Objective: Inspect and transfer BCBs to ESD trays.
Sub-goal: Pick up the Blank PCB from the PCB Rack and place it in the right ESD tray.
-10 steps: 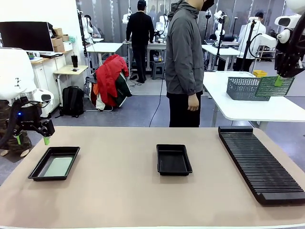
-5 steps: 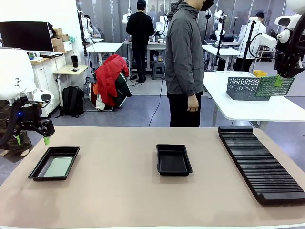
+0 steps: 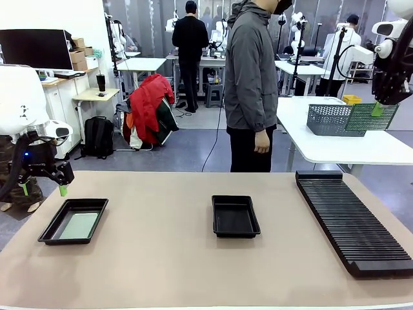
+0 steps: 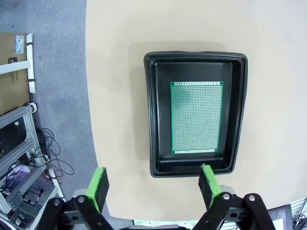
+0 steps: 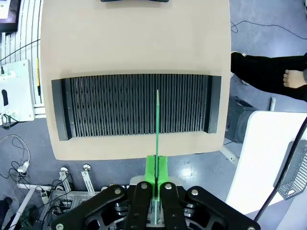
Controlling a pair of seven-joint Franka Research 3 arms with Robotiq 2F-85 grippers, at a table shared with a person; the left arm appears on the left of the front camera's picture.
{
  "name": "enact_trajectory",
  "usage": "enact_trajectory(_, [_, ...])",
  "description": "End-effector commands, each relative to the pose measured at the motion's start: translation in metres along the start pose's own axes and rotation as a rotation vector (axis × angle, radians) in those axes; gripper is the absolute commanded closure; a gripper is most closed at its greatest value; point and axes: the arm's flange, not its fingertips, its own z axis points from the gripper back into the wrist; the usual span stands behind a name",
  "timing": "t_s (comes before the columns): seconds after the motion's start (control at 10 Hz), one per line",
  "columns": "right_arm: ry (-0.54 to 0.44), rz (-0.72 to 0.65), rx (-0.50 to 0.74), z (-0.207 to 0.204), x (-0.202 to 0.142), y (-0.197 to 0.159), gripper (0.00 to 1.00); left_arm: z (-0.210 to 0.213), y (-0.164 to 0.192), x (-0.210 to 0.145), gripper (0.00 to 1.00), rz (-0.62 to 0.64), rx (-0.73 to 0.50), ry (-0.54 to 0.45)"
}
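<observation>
Two black ESD trays lie on the table. The left tray [image 3: 46, 236] holds a pale green BCB [image 3: 79, 226]; the left wrist view looks straight down on that tray [image 4: 150, 115] and its BCB [image 4: 196, 117]. My left gripper [image 3: 44, 189] hangs open above and just behind this tray, with nothing between its fingers [image 4: 153, 187]. The centre tray [image 3: 235, 216] is empty. High at the right, my right gripper [image 3: 381, 106] is shut on a second BCB [image 3: 368, 118]. That BCB [image 5: 157, 120] shows edge-on in the right gripper [image 5: 156, 175], far above the table.
A long black slotted rack [image 3: 352, 219] lies along the table's right side, directly under the right gripper [image 5: 136, 105]. A person in a grey jacket [image 3: 251, 77] stands at the far edge, hands down. A white side table with a grey basket [image 3: 329, 119] stands behind.
</observation>
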Motion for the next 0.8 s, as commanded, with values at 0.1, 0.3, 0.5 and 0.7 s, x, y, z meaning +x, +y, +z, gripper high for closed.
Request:
enact_trajectory(0.1, [-0.112, -0.293, -0.012, -0.004, 0.016, 0.009, 0.98, 0.0, 0.001, 0.0, 0.0, 0.003, 0.0, 0.001])
enact_trajectory(0.3, [-0.195, -0.479, -0.02, -0.013, 0.025, 0.016, 0.98, 0.0, 0.001, 0.0, 0.0, 0.003, 0.0, 0.001])
enact_trajectory(0.5, [-0.258, -0.675, -0.008, -0.028, 0.038, 0.026, 0.98, 0.0, 0.001, 0.0, 0.0, 0.003, 0.0, 0.001])
enact_trajectory(0.7, [-0.302, -0.869, 0.062, -0.05, 0.052, 0.033, 0.98, 0.0, 0.001, 0.0, 0.0, 0.003, 0.0, 0.001])
